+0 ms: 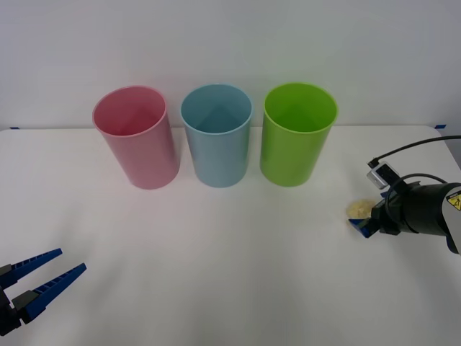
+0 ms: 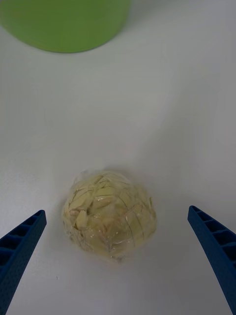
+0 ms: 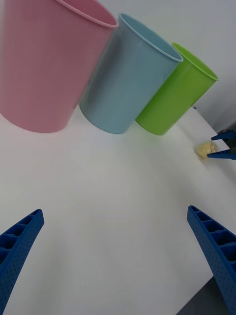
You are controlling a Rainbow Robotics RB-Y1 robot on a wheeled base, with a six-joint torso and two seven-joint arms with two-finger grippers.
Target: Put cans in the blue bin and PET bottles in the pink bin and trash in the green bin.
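Three tall bins stand in a row at the back of the white table: the pink bin [image 1: 137, 137], the blue bin [image 1: 216, 135] and the green bin [image 1: 297, 134]. The trash [image 1: 359, 209], a pale yellow crumpled wad [image 2: 109, 213], lies on the table right of the green bin. My right gripper [image 1: 362, 220] is open, low at the table, with the wad between its blue fingers [image 2: 19, 246] but apart from both. My left gripper [image 1: 54, 270] is open near the front left corner, holding nothing. From the left wrist the trash [image 3: 206, 148] shows beside the right gripper's fingertips [image 3: 222, 145].
The table's back edge runs just behind the bins against a white wall. A black cable [image 1: 410, 151] loops over the right wrist. The table's right edge [image 1: 450, 148] lies close behind the right arm.
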